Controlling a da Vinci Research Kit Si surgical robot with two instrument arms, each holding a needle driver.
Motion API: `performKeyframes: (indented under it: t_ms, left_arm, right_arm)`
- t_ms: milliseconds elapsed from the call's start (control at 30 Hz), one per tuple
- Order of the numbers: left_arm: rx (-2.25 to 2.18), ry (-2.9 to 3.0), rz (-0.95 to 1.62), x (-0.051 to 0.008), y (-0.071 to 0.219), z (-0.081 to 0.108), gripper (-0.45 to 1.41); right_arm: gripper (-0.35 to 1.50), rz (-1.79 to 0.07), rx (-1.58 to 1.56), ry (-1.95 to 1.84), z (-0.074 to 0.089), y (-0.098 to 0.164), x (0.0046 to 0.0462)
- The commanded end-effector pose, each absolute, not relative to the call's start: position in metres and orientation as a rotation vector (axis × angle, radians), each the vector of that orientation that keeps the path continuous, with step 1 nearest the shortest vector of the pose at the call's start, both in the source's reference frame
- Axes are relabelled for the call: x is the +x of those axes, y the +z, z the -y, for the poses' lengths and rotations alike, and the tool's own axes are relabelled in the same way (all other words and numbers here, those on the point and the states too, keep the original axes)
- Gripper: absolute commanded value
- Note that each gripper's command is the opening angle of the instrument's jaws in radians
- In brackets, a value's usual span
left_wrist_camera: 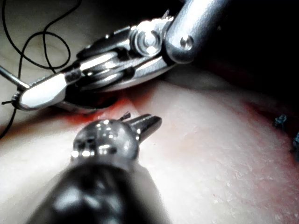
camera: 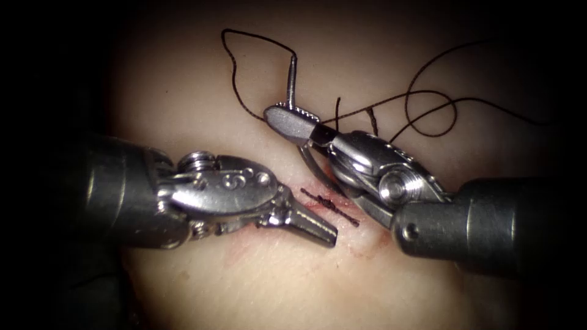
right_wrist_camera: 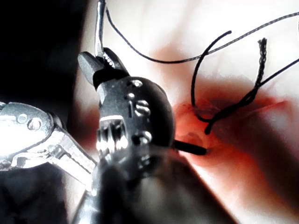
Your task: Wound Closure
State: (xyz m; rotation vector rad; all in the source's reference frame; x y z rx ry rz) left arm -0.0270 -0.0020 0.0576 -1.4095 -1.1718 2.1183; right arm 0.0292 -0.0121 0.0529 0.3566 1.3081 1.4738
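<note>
Both end effectors are bright polished metal: the left end effector (camera: 315,230) has finely ridged jaw faces, the right end effector (camera: 293,119) a smooth satin back. The needle (camera: 291,82) is glossy steel. The thread (camera: 428,101) is dark, matt, braided. The tissue (camera: 257,67) looks pale, moist, faintly grained.

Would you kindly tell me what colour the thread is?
The thread is dark, nearly black, seen best in the endoscope view against the pale tissue.
</note>
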Motion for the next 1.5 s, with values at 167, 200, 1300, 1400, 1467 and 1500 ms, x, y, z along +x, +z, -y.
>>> performKeyframes:
  t_ms: [167,200,1300,1400,1467,1500]
  left_arm:
    - [-1.411,2.118,1.174,-0.0274,0.058,0.002,-0.45]
    - [-1.411,2.118,1.174,-0.0274,0.058,0.002,-0.45]
    - [-1.368,2.056,1.145,-0.025,0.057,0.0,0.29]
    - [-1.266,1.952,1.09,-0.0234,0.057,-0.001,0.36]
    - [-1.217,1.904,1.061,-0.0227,0.057,-0.002,0.29]
    - [-1.186,1.874,1.041,-0.0223,0.058,-0.003,0.05]
  right_arm:
    - [-0.35,-1.277,0.134,1.388,0.01,0.055,0.0278]
    - [-0.35,-1.267,0.101,1.365,0.01,0.055,0.0275]
    - [0.94,-1.419,0.244,1.096,0.005,0.052,0.0203]
    - [0.69,-1.427,0.507,1.147,0.006,0.051,0.019]
    - [0.61,-1.418,0.583,1.198,0.007,0.051,0.0189]
    - [0.62,-1.417,0.586,1.205,0.007,0.051,0.019]
